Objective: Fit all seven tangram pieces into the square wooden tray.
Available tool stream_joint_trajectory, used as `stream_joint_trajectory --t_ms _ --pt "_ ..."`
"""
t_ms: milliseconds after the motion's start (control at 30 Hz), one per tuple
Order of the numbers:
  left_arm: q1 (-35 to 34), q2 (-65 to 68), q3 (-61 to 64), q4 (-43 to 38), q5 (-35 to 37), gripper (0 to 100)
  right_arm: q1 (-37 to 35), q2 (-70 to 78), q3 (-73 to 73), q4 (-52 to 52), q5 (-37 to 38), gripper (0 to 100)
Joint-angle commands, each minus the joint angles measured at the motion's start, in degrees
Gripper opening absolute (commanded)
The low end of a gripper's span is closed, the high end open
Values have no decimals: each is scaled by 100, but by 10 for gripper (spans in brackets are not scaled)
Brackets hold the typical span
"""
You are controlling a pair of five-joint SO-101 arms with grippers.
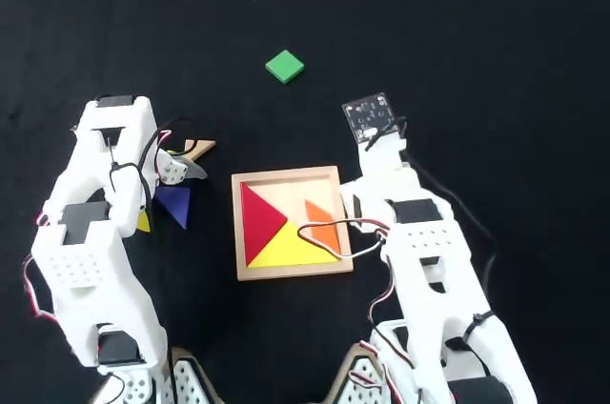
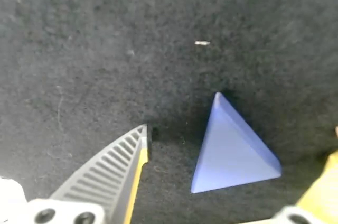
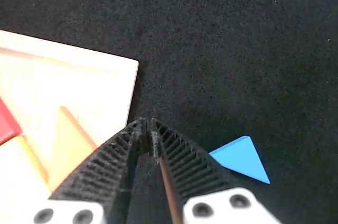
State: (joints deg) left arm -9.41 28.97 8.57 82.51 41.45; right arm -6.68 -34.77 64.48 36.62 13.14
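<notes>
The square wooden tray (image 1: 286,175) lies mid-table and holds a red triangle (image 1: 259,216), a yellow triangle (image 1: 286,252) and an orange parallelogram (image 1: 319,216). A dark blue triangle (image 2: 232,150) rests on the black cloth left of the tray (image 1: 174,202). My left gripper (image 2: 240,139) hovers open over it, one ribbed finger (image 2: 124,158) beside it. My right gripper (image 3: 146,126) is shut and empty just off the tray's corner (image 3: 129,68), near the orange parallelogram (image 3: 66,145). A light blue triangle (image 3: 240,158) lies on the cloth close to it. A green square (image 1: 284,67) sits far back.
A small yellow piece (image 1: 143,221) peeks out under the left arm (image 1: 100,194). The right arm (image 1: 424,242) stretches along the tray's right side, its cable (image 1: 329,232) draped over the tray. Black cloth (image 1: 496,90) covers the whole table.
</notes>
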Motion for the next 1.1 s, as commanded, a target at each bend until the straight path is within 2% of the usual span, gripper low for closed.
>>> stream_joint_trajectory --t_ms 0,133,333,433,633,800,900,1067 --pt "338 185 145 35 -79 478 -97 -171 -13 -123 62 11" --pt "356 185 171 35 -79 462 -97 -171 -13 -123 62 11" --pt "409 -352 251 -9 -422 333 -97 -171 -22 -123 62 11" --pt "356 -853 655 -369 -413 349 -97 -171 -22 -123 62 11" --pt "532 -1679 2114 -1486 -396 443 -97 -171 -22 -123 62 11" --pt "295 -2233 2624 -2242 -396 449 -97 -171 -22 -123 62 11" --pt "22 -2321 2686 -2488 -440 449 -97 -171 -22 -123 62 11" --pt "13 -2303 2695 -2532 -448 449 -97 -171 -22 -123 62 11"
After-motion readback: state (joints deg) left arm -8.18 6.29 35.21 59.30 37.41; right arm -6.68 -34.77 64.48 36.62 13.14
